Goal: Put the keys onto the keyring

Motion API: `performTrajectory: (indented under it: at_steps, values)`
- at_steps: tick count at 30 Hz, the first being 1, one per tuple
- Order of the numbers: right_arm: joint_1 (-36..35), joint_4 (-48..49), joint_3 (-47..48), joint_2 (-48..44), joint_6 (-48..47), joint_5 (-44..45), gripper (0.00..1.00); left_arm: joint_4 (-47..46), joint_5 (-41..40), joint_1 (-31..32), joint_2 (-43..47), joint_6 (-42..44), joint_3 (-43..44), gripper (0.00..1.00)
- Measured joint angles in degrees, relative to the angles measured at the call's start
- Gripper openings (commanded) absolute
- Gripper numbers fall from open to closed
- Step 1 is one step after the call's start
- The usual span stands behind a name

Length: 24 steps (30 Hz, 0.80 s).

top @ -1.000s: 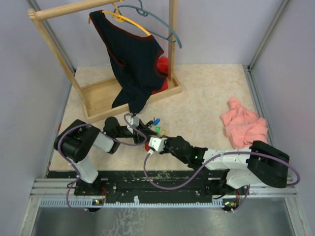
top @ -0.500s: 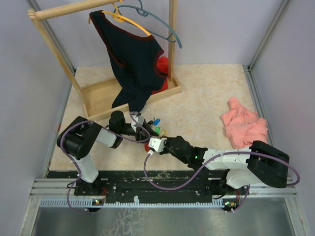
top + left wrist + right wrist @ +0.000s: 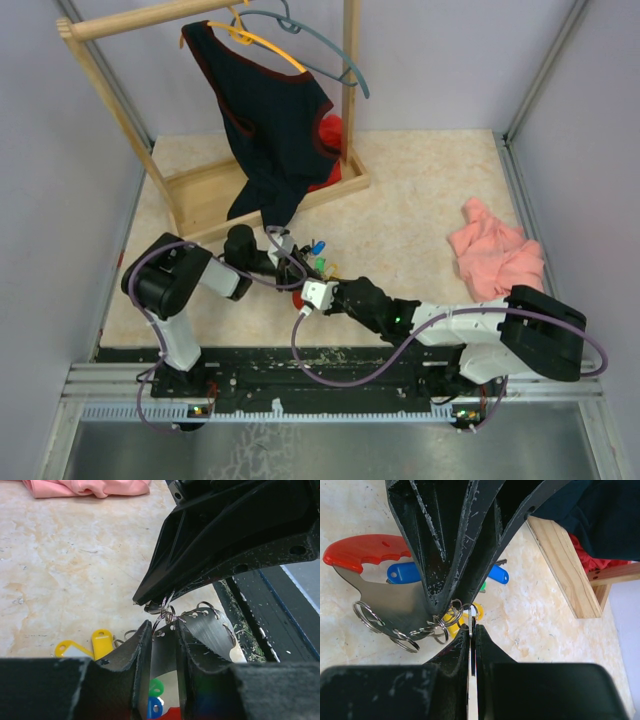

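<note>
The keyring is a grey metal plate [image 3: 390,605] with a red grip [image 3: 360,549] and several split rings along its holed edge [image 3: 210,627]. My left gripper [image 3: 162,626] is closing on the plate's edge, and in the right wrist view it [image 3: 445,605] comes down from above. My right gripper [image 3: 472,630] is shut on a thin metal key blade whose ring touches the plate's rings. Its tip [image 3: 145,600] sits just above my left fingers. Loose keys lie on the table: yellow [image 3: 102,642], green [image 3: 159,687], blue [image 3: 402,572].
A wooden rack [image 3: 260,190] with a dark garment [image 3: 275,130] and hangers [image 3: 300,50] stands just behind the grippers. A pink cloth [image 3: 497,255] lies at the right. The black rail [image 3: 330,360] runs along the table's near edge.
My left arm has turned its wrist a little, and its jaws have narrowed onto the plate. The right arm has not moved.
</note>
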<state>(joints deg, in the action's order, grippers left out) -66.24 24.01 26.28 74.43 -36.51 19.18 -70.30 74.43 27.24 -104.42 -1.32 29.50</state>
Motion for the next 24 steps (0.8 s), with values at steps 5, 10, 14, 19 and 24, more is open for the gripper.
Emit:
performTrajectory:
  at_steps: [5, 10, 14, 19, 24]
  values:
    - [0.0, 0.0, 0.04, 0.0, 0.0, -0.04, 0.0, -0.5, 0.35, 0.39, -0.68, -0.83, 0.35, 0.27]
    - [0.0, -0.04, 0.07, 0.0, -0.04, -0.15, 0.0, -0.81, 0.44, 0.83, -1.01, -1.84, 0.81, 0.0]
    - [0.02, -0.33, 0.09, -0.02, 0.09, 0.55, 0.0, -1.27, 0.46, 0.9, -0.98, -2.05, 0.74, 0.0]
    - [-0.04, -2.58, 0.04, -1.33, 1.79, 0.83, 0.0, -1.2, -1.57, 0.9, 0.44, -2.14, -0.68, 0.0]
    - [-0.04, -3.74, -0.79, -4.46, 4.74, 0.76, 0.0, 0.07, -5.62, 0.85, 4.96, -2.29, -2.29, 0.0]
